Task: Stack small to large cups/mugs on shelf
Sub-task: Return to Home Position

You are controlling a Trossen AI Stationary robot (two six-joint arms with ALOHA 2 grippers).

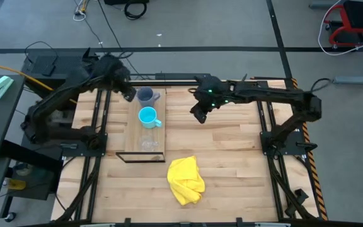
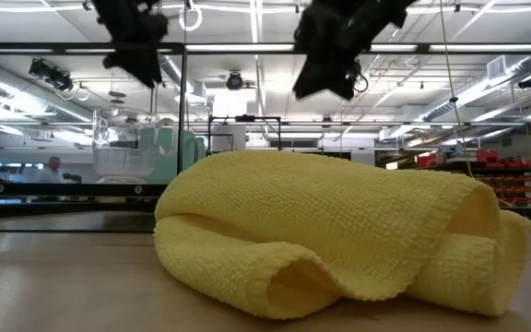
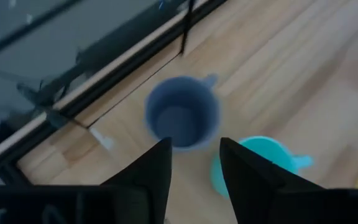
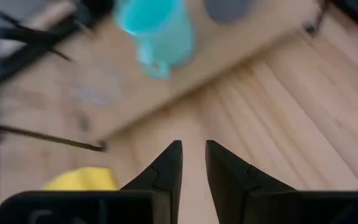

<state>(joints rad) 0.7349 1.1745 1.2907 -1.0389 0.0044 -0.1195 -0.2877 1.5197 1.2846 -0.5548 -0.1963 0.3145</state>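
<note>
- The shelf (image 1: 133,133) is lying on the left half of the surface (image 1: 232,164), running from the far edge toward the near one.
- All three vessels are standing upright on it in a row, each apart from the next, not nested.
- The small clear cup (image 1: 149,145) is sitting at the shelf's near end, the cyan mug (image 1: 147,116) in the middle, and the grey-blue mug (image 1: 145,96) at the far end, so the sizes are running small to large.
- The left hand (image 1: 129,94) is hovering just beside the grey-blue mug, its fingers spread and holding nothing.
- The right hand (image 1: 200,115) is hanging over bare surface to the right of the shelf, well apart from the mugs, its fingers slightly parted and empty.
- The yellow cloth (image 1: 186,181) is lying bunched toward the near edge, off the shelf.
- Judging from this, the placing is looking finished; only pulling both arms away to rest seems to be remaining.
</note>
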